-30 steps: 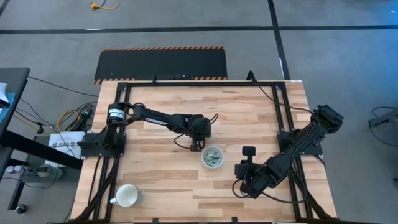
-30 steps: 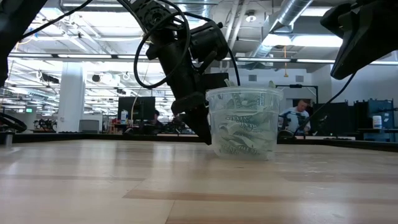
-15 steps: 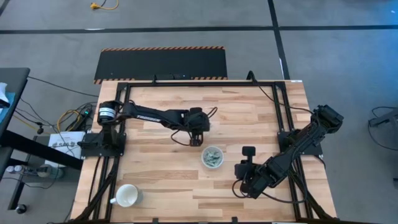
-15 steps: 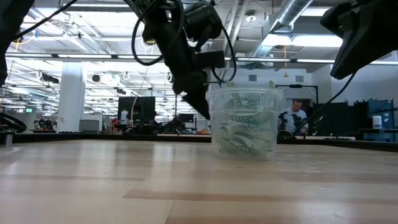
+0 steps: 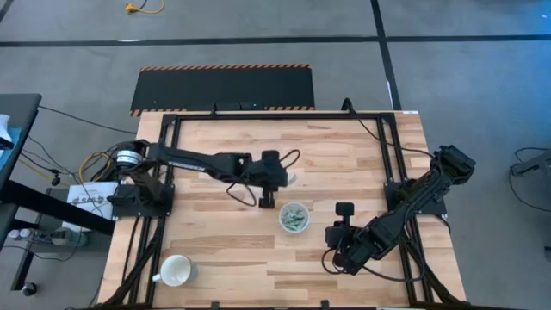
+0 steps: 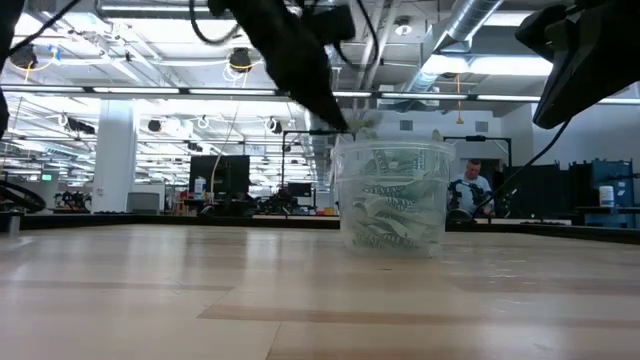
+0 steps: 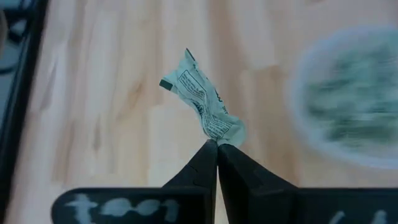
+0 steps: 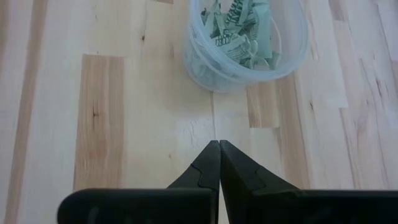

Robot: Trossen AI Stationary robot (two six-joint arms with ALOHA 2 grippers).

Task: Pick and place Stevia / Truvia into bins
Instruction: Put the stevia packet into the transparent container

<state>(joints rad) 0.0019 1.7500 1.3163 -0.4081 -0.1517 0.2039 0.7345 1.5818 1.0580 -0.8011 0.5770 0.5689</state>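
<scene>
My left gripper (image 7: 217, 144) is shut on one crumpled pale green and white sachet (image 7: 202, 99). In the low view it (image 6: 342, 124) hangs just above the rim of the clear plastic cup (image 6: 392, 198). From above it (image 5: 268, 201) sits just left of the cup (image 5: 294, 217). The cup stands on its base and holds several sachets (image 8: 239, 31). My right gripper (image 8: 219, 144) is shut and empty. It waits over bare wood on the near right side of the cup (image 8: 245, 40). My left gripper pinches the sachet by one crumpled end (image 7: 222, 133) between its two fingertips. The fingers (image 6: 320, 95) slant down from above. The sachet is lifted clear of the table and sticks out beyond the fingertips, its free end (image 7: 173, 81) loose.
A white handled mug (image 5: 176, 271) stands near the table's near left corner. My right arm (image 5: 405, 207) lies across the right side of the table. Bare wood (image 5: 215, 228) surrounds the cup. A person (image 6: 468, 190) shows far behind the table in the low view.
My left gripper has risen from table height beside the cup to above the cup's rim. It stayed shut and carried the sachet up clear of the table. The left arm has hardly moved sideways. The cup and the right arm have kept still.
</scene>
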